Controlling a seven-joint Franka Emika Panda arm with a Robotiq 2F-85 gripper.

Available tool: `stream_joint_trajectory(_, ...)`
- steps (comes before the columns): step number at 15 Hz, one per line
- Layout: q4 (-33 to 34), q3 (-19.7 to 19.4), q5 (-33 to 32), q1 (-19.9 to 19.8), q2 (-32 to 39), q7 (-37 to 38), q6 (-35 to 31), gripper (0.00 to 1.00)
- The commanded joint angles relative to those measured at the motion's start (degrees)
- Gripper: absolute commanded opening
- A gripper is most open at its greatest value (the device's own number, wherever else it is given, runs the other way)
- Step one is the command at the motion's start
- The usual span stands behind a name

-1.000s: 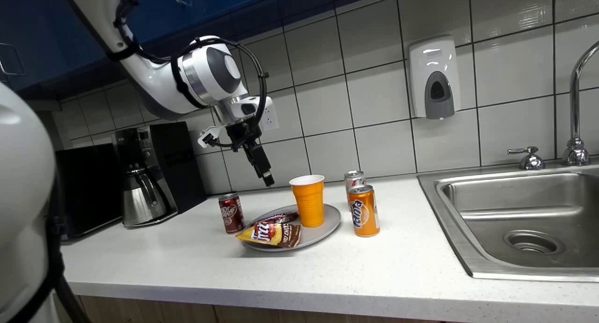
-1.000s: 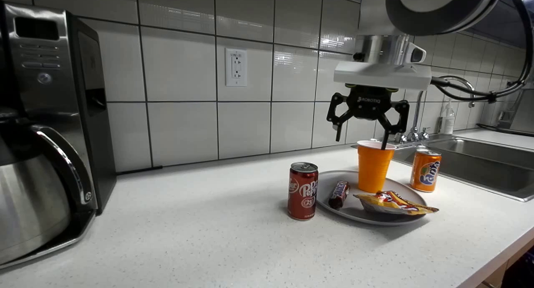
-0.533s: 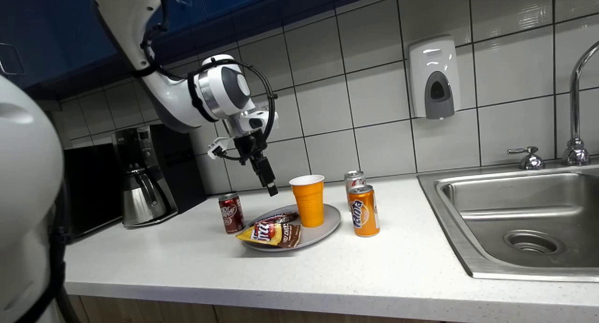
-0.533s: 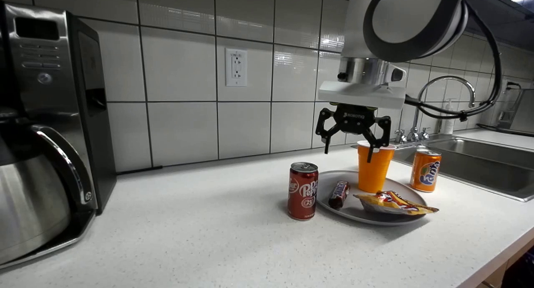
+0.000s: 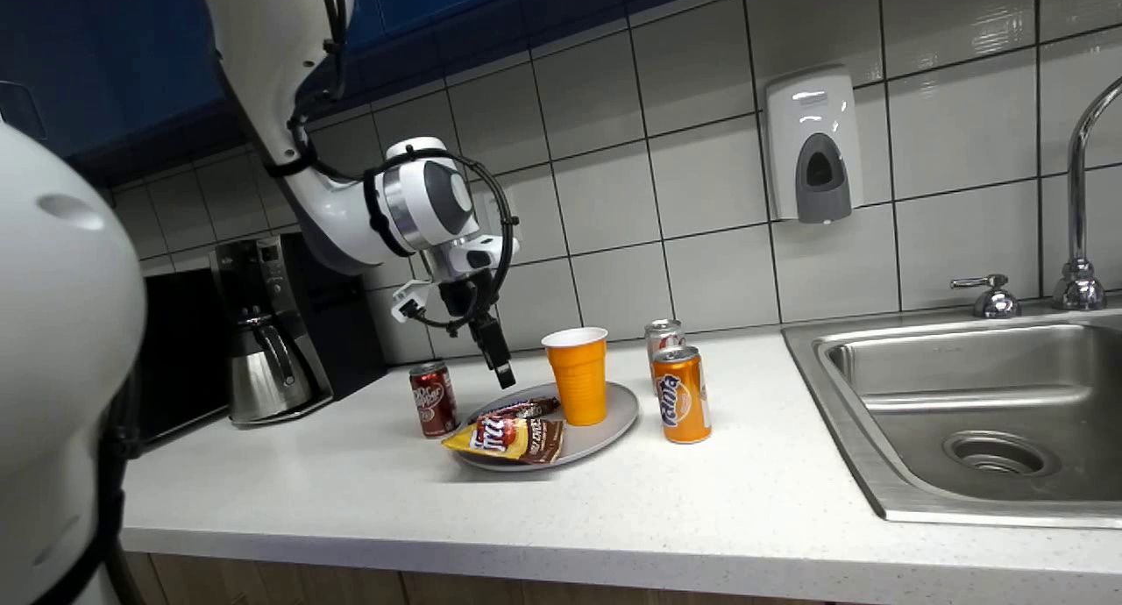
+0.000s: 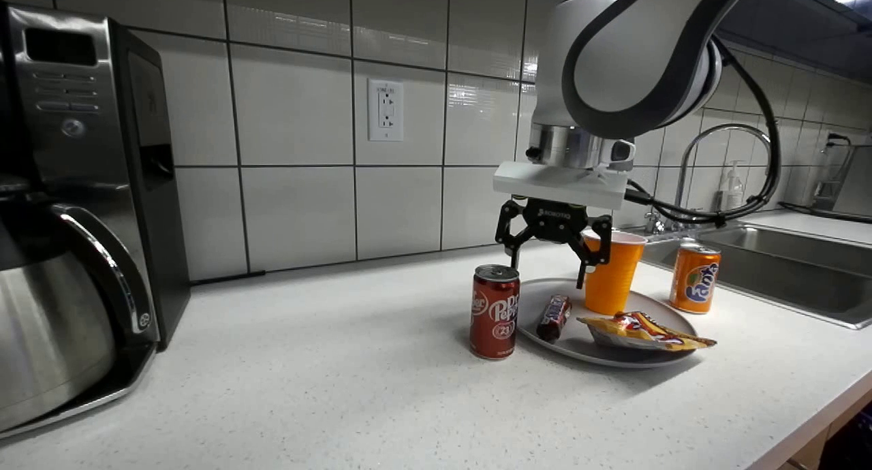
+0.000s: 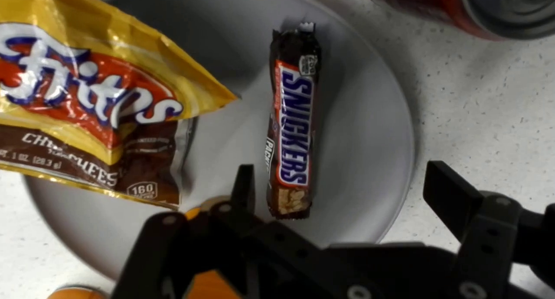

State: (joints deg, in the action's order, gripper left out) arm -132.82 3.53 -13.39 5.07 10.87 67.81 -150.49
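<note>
In my wrist view, the bag overhangs the plate at left; the bar lies next, plate showing all around. Above, my gripper stands wide, holding nothing. Past the right edge stands the red can.

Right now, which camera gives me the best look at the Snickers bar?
The wrist view: the Snickers bar shows full length from above, label readable. Both exterior views show it smaller: in an exterior view, the Snickers bar is foreshortened but unobstructed; in an exterior view, the Fritos bag partly hides it.
</note>
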Motion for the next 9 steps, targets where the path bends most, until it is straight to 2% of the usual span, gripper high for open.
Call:
stream_joint_trajectory(1,1.35,-1.97,0.62,2.79,2.48,3.33,-1.36,1.0)
stream_joint_trajectory(9,1.05,-4.57,1.61,5.17,4.8,6.5,-3.59,1.0)
